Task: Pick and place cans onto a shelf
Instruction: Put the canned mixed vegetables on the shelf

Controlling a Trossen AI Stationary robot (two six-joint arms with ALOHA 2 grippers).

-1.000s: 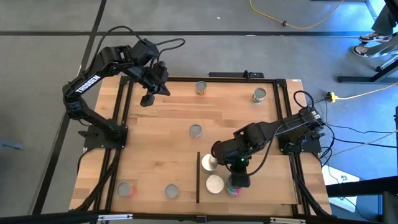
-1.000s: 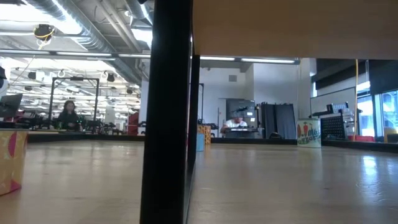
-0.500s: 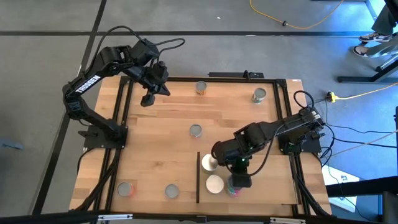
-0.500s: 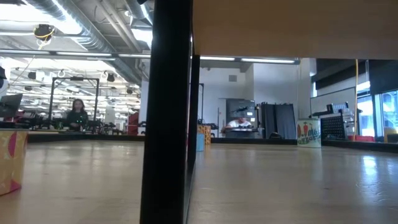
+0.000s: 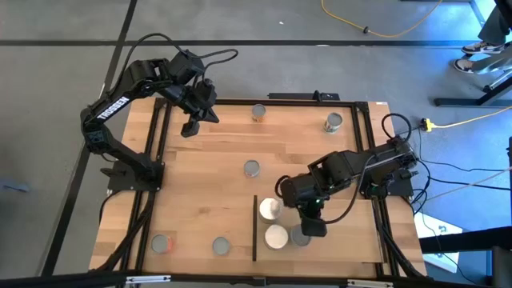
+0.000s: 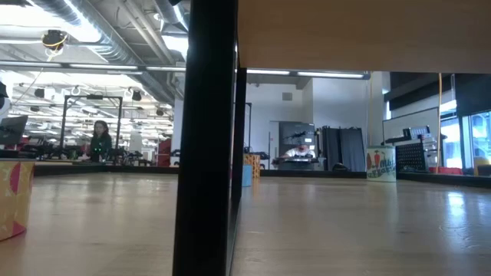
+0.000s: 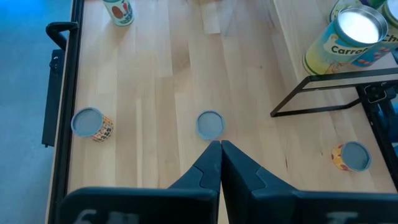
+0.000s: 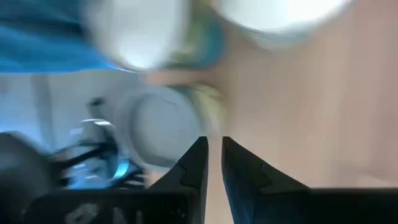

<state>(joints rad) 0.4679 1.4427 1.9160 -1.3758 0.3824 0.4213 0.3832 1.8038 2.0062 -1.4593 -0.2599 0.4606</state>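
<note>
The shelf (image 5: 344,232) is a light-wood board at the near right, with a dark strip (image 5: 254,228) along its left edge. On it stand two white-topped cans (image 5: 270,210) (image 5: 277,237) and a grey-topped can (image 5: 299,237). My right gripper (image 5: 314,228) hovers just right of the grey-topped can (image 8: 155,134). Its fingers stand a narrow gap apart with nothing between them (image 8: 212,149). My left gripper (image 5: 190,128) is shut and waits above the far left corner (image 7: 219,146). Other cans stand on the table: one mid-table (image 5: 252,168), two at the far edge (image 5: 258,113) (image 5: 334,122).
Two more cans stand near the table's front left (image 5: 163,243) (image 5: 221,246). Black frame rails (image 5: 156,184) run along both sides of the table. The shelf's right half is bare wood. In the low view a black post (image 6: 207,138) fills the middle, and a person (image 6: 100,139) is far off in the room.
My right gripper has risen from the can on the shelf and drawn back a little toward the table's right edge. The can's grey top, covered before, now shows beside the fingers. A person in the room behind has walked to the right.
</note>
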